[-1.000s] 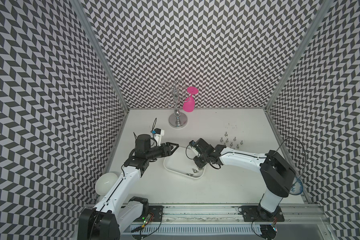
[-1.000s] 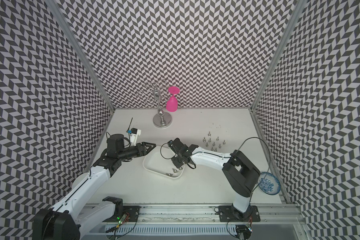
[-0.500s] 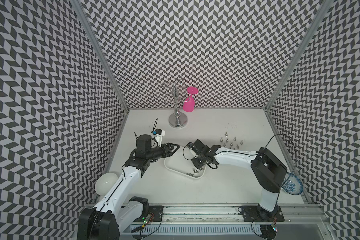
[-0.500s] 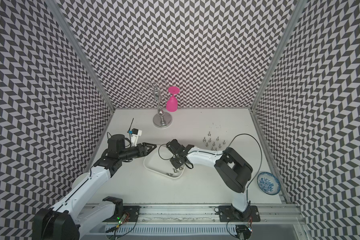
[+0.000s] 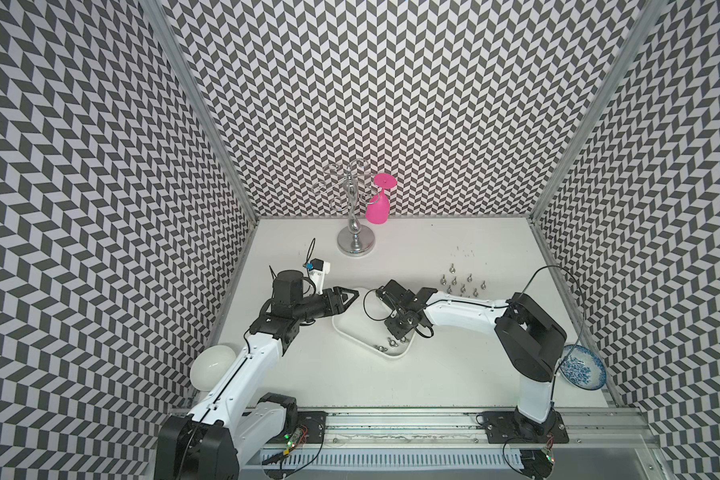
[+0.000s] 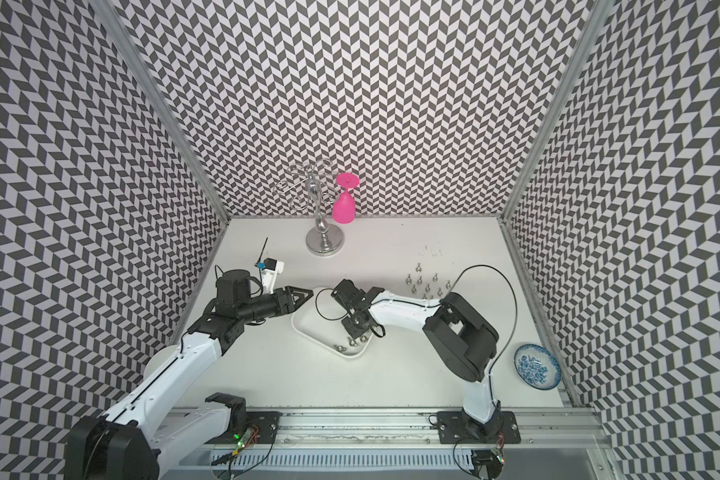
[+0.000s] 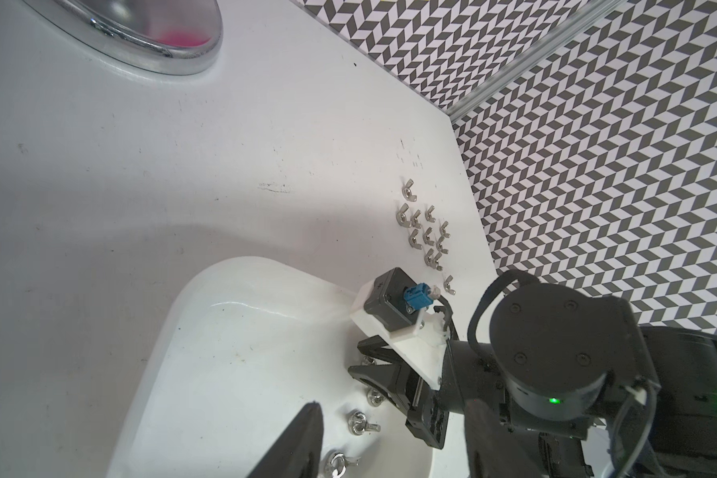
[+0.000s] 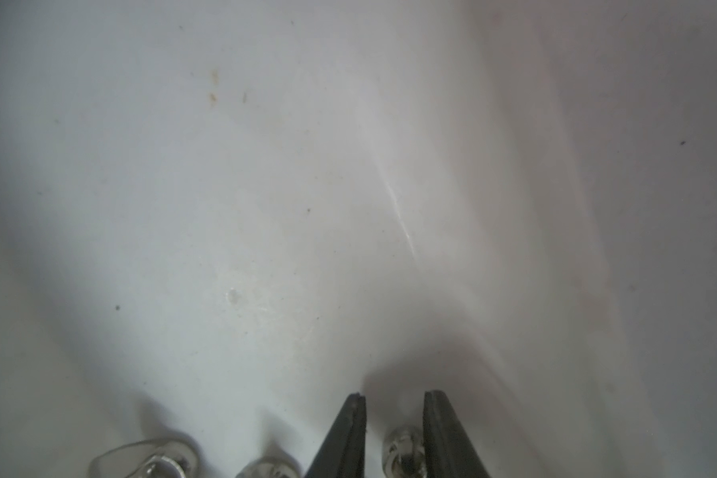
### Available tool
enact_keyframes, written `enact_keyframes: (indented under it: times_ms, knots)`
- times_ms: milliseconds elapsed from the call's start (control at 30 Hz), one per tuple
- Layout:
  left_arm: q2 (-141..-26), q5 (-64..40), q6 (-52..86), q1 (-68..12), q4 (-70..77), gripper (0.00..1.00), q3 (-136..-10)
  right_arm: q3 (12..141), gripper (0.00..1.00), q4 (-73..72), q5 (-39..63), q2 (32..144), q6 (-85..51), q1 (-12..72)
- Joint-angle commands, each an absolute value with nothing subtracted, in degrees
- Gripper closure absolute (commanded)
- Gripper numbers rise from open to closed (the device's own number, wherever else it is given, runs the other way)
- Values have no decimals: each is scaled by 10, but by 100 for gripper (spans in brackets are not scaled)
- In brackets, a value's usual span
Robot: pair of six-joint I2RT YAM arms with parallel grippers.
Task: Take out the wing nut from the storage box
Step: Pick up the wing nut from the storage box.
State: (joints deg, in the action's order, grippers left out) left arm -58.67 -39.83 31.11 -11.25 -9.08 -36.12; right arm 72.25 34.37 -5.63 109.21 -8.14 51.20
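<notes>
The white storage box [image 5: 356, 328] [image 6: 310, 322] lies mid-table, with several wing nuts [image 5: 390, 341] [image 7: 361, 423] at its near-right end. My right gripper [image 5: 395, 333] [image 6: 356, 332] points down into the box. In the right wrist view its fingers [image 8: 435, 418] straddle one wing nut [image 8: 404, 453]. One pad touches the nut, and a small gap shows at the other. My left gripper [image 5: 351, 296] [image 6: 307, 294] hovers at the box's far-left corner, open and holding nothing.
Several more wing nuts [image 5: 462, 286] lie on the table right of the box. A chrome rack [image 5: 355, 245] with a pink glass [image 5: 378, 208] stands at the back. A white bowl [image 5: 213, 365] sits front left. A blue-patterned bowl [image 5: 580, 368] sits front right.
The right gripper has shifted slightly left and down inside the box, and its jaws have narrowed around a wing nut. The left arm has not moved.
</notes>
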Motion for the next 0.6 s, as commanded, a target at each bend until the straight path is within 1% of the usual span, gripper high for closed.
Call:
enact_keyframes:
  times_ms: [0,167,567]
  knots:
    - [-587,-395,305,-115,-91,42,-358,755,71,368,-68,1095,-87,514]
    - [-587,-393,301,-115,-94,42,-358,773,73,387,-70,1106,-88,514]
    - [-593,-391,295,-115,-96,42,-356,769,71,398,-81,1127,-94,513]
